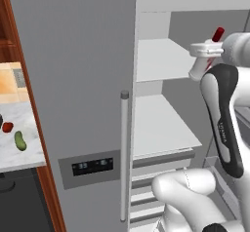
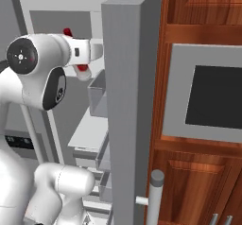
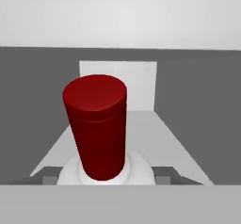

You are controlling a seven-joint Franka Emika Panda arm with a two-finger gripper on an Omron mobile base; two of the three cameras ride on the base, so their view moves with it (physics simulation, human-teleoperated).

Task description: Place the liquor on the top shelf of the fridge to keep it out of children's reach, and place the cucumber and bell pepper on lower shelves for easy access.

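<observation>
Left base view: gripper (image 1: 207,50) at upper right, jaws clamped on liquor (image 1: 209,55), tilted w/ red cap up, above fridge (image 1: 73,80) top shelf (image 1: 158,60); cucumber (image 1: 20,141) at left edge.

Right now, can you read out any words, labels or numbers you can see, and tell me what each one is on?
Nothing can be read clearly.
Robot arm: small grey lettering running down the dark cover, too small to read.
Fridge dispenser panel: a row of pale marks on the dark display, too blurred to read.
Liquor bottle: a red label, with no text that can be made out.
</observation>
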